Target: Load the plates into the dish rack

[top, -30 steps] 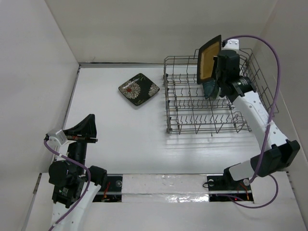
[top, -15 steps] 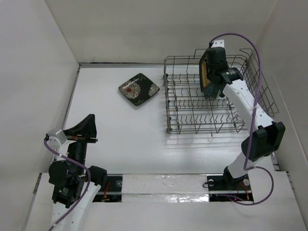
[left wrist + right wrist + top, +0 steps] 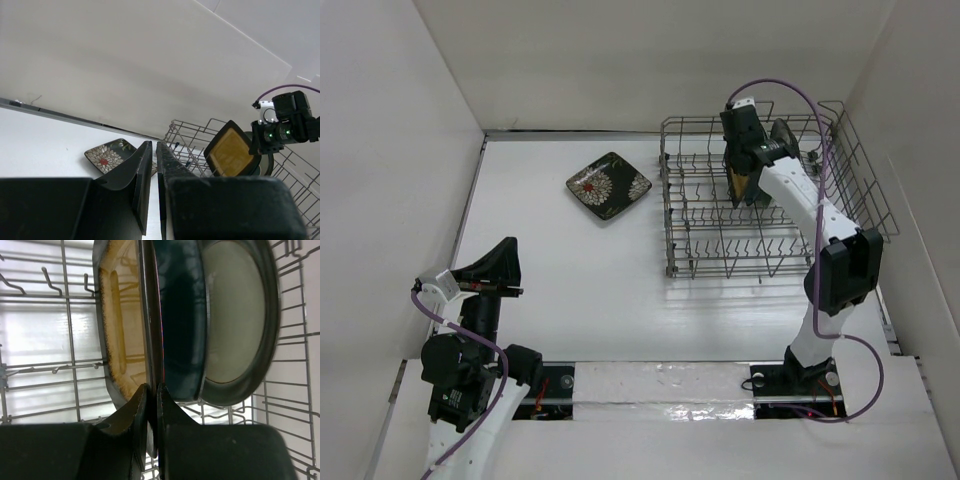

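Rack: the big wire rack (image 3: 668,190) sits on the far right part of the table (image 3: 570,270).
In the rack: three plates show, and all stand up on their edges, side by side.
Yellow plate: the yellow plate (image 3: 117,320) has a dark rim and stands among the wire pins, on the left of the row in the right wrist view.
Teal plate: the teal plate (image 3: 180,315) is just beside the yellow one, so close that I cannot tell if they touch.
Cream plate: the round cream plate (image 3: 235,315) with a dark rim stands right behind the teal one.
Right gripper: the right gripper (image 3: 151,390) reaches down into the rack, and its fingers pinch the rim of the yellow plate tight.
Flower plate: the flower plate (image 3: 609,184) lies flat on the table, outside the rack, off to its left and apart from it.
Left gripper: the left gripper (image 3: 154,145) is up off the table near its own base, far from the rack, its fingers almost together with only a thin gap and nothing in between.
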Controlling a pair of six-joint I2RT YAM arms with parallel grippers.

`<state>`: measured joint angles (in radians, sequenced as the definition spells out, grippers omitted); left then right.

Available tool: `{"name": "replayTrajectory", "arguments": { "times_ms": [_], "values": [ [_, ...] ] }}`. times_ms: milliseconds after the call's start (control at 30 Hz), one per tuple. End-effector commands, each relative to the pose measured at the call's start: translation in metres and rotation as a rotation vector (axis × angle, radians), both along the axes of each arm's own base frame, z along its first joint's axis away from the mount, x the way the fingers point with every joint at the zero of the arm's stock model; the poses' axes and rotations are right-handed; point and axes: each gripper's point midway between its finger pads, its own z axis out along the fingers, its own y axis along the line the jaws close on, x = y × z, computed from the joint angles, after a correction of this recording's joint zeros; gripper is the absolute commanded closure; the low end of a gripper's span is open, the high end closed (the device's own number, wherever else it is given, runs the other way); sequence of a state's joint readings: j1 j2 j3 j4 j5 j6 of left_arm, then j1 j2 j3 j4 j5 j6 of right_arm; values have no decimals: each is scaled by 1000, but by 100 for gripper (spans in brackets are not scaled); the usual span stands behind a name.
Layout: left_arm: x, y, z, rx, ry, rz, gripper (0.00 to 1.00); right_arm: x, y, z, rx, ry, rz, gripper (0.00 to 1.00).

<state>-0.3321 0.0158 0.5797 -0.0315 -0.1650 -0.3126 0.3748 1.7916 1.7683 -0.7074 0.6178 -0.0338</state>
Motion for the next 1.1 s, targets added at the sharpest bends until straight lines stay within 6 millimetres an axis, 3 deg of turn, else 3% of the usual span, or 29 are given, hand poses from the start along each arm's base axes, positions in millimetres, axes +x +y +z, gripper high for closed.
{"name": "replayTrajectory", "arguments": {
  "times_ms": [0,333,367,433,500,533,767,800,867,900,967,1000,1033,1067],
  "values": [
    [-29,7,27,-42,-138,-17,93,10,-3,58,-20,-169,-48,100],
    [-28,6,26,-39,-133,-19,93,13,2,30,-40,-112,-63,100],
    [-28,6,26,-42,-135,-19,93,13,1,32,-36,-121,-66,97],
    [-27,5,26,-40,-131,-21,93,12,1,32,-29,-129,-73,73],
    [-27,5,26,-39,-130,-21,93,11,1,39,-13,-152,-75,53],
    [-27,5,26,-39,-131,-22,93,10,1,40,-4,-159,-76,51],
    [-19,2,21,-29,-101,-22,93,-6,17,77,119,-286,-45,46],
    [-16,1,20,-26,-89,-23,93,-10,21,75,133,-291,-32,46],
    [-11,0,17,-23,-73,-22,93,-21,36,95,205,-363,9,45],
    [-3,-3,12,-13,-39,-21,94,-27,40,89,215,-363,22,45],
    [4,-5,8,-13,-7,-22,98,-42,55,109,284,-440,62,44],
    [12,-8,2,-4,26,-23,100,-48,59,113,304,-461,77,44],
    [15,-10,0,-8,42,-26,100,-55,63,104,296,-453,98,43],
    [19,-12,-3,-4,60,-32,100,-68,74,124,335,-519,137,44]
  ]
}}
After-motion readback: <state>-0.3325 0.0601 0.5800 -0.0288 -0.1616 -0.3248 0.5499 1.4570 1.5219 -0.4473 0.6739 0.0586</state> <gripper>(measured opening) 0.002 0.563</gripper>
